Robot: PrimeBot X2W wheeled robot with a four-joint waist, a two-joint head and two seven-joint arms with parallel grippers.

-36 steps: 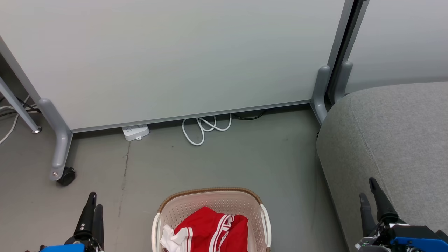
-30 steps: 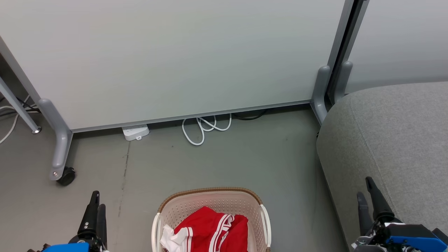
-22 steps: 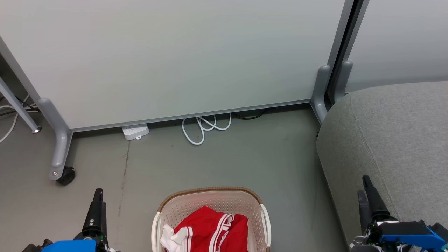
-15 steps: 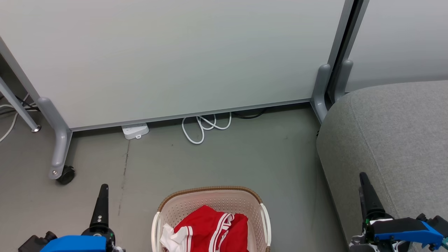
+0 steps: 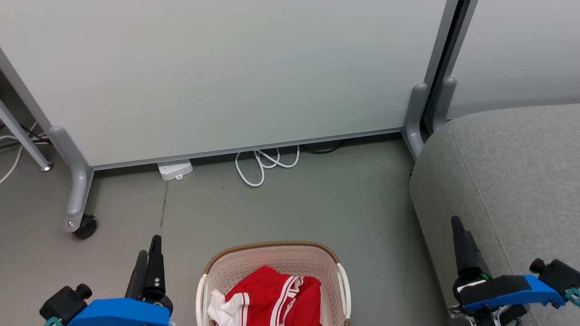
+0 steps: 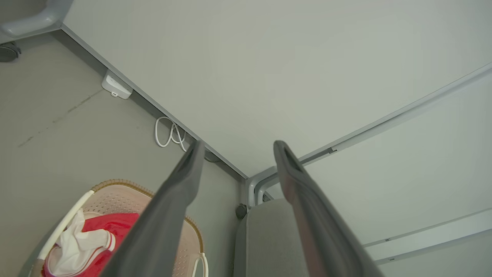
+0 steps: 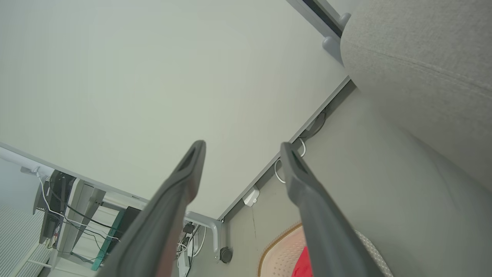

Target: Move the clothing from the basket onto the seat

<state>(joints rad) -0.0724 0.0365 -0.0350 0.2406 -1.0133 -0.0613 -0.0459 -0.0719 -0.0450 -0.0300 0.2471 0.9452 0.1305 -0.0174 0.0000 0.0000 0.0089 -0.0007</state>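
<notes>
The cream basket (image 5: pixel 272 247) stands on the floor at the bottom centre, holding the red clothing (image 5: pixel 272 296) with white striped trim and a white piece at its left. The grey seat (image 5: pixel 521 172) fills the right side. My left gripper (image 5: pixel 149 246) hovers left of the basket, open and empty; its wrist view shows the spread gripper (image 6: pixel 239 144) above the basket (image 6: pixel 115 183), clothing (image 6: pixel 111 225) and seat (image 6: pixel 265 238). My right gripper (image 5: pixel 456 224) is at the seat's front edge, right of the basket. It stands open (image 7: pixel 242 144) beside the seat (image 7: pixel 423 57) and basket (image 7: pixel 280 250).
A pale partition panel stands behind, on a grey foot with a caster (image 5: pixel 84 226). A white power strip (image 5: pixel 175 170) and a coiled white cable (image 5: pixel 263 165) lie at its base. Bare grey floor lies between the panel and the basket.
Both grippers have drifted inward toward the basket and a little up the head view, each rolling so its blue wrist body shows more. Basket and clothing have not moved.
</notes>
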